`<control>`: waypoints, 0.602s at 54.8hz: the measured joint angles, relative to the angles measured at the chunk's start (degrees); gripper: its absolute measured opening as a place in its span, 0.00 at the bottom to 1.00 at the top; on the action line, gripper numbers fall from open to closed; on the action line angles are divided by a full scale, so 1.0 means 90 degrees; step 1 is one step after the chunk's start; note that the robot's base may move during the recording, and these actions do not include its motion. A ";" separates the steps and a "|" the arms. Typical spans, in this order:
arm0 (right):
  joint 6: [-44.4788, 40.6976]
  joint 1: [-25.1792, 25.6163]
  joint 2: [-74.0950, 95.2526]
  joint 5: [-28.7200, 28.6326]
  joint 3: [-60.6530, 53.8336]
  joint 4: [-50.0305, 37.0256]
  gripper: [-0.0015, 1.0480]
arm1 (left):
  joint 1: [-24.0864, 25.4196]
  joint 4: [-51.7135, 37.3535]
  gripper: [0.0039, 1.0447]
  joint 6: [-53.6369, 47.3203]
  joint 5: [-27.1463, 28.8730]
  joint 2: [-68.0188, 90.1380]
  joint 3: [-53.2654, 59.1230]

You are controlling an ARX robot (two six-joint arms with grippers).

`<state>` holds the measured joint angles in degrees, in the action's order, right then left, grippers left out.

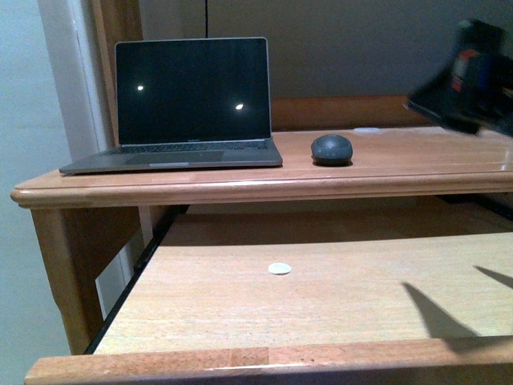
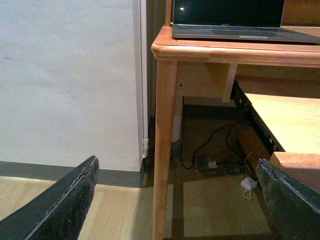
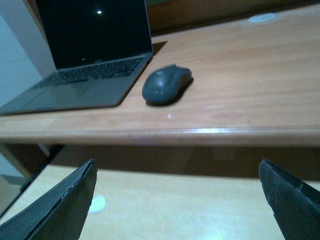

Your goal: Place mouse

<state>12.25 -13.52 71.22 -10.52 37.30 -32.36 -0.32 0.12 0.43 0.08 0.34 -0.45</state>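
Note:
The dark grey oval mouse point(image 1: 332, 149) lies on the upper desk top point(image 1: 417, 164), just right of the open laptop point(image 1: 188, 104). In the right wrist view the mouse point(image 3: 166, 85) sits beyond the desk's front edge. My right gripper point(image 3: 177, 200) is open and empty, back from the mouse and over the lower shelf. The right arm point(image 1: 471, 74) shows blurred at the far right, above the desk top. My left gripper point(image 2: 177, 200) is open and empty, low beside the desk's left leg point(image 2: 164, 145), far from the mouse.
A small white round disc point(image 1: 279, 268) lies on the pull-out lower shelf point(image 1: 337, 305); it also shows in the right wrist view point(image 3: 97, 204). Another white disc point(image 3: 262, 18) lies at the back of the desk top. Cables point(image 2: 215, 162) lie on the floor under the desk. A white wall point(image 2: 65, 75) stands left of the desk.

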 joint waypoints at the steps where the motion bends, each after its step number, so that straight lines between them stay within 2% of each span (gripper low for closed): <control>1: -0.0002 0.0129 -0.0131 -0.0192 -0.0226 -0.0075 0.93 | 0.0000 0.0000 0.93 0.0000 0.0000 0.0000 0.0000; 14: -0.0267 0.1702 -0.0818 -0.2443 -0.1919 -0.0551 0.93 | 0.0000 0.0000 0.93 0.0000 0.0000 0.0000 0.0000; 22: -0.0359 0.2589 -0.0908 -0.3619 -0.2460 -0.0619 0.93 | 0.0000 0.0000 0.93 0.0000 0.0000 0.0000 0.0000; 33: -0.0338 0.3580 -0.1139 -0.5705 -0.3036 -0.0979 0.93 | 0.0000 0.0000 0.93 0.0000 0.0002 0.0000 0.0000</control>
<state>9.21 18.70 60.97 -61.87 9.98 -41.17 -0.32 0.12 0.43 0.10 0.34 -0.45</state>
